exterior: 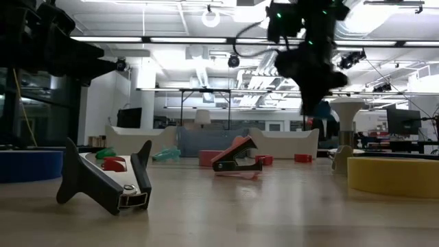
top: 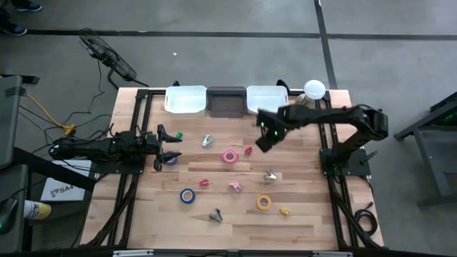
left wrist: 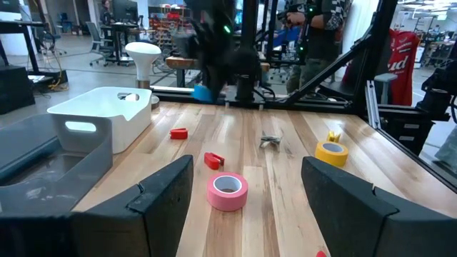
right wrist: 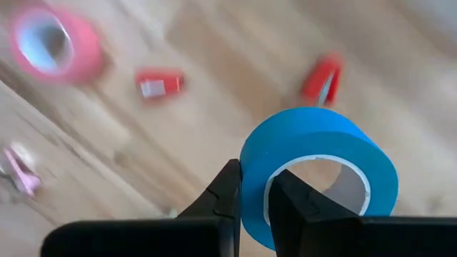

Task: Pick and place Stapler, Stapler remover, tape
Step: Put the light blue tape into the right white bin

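My right gripper hangs over the far middle of the table, shut on a blue tape roll, which also shows in the low view. My left gripper waits open and raised at the table's left side. A pink tape roll lies flat some way ahead of it. A purple roll lies below its fingers. Another blue roll and a yellow roll lie flat nearer the front. A black staple remover and a red-and-black one rest on the wood. My right gripper pinches the blue roll's wall, with one finger inside the open centre and the other finger outside. The roll is lifted clear of the table, above the red pieces.
Two white bins and a grey bin stand along the far edge. Small red, pink, green and yellow pieces and metal staple removers are scattered mid-table. A white lamp stands at the far right.
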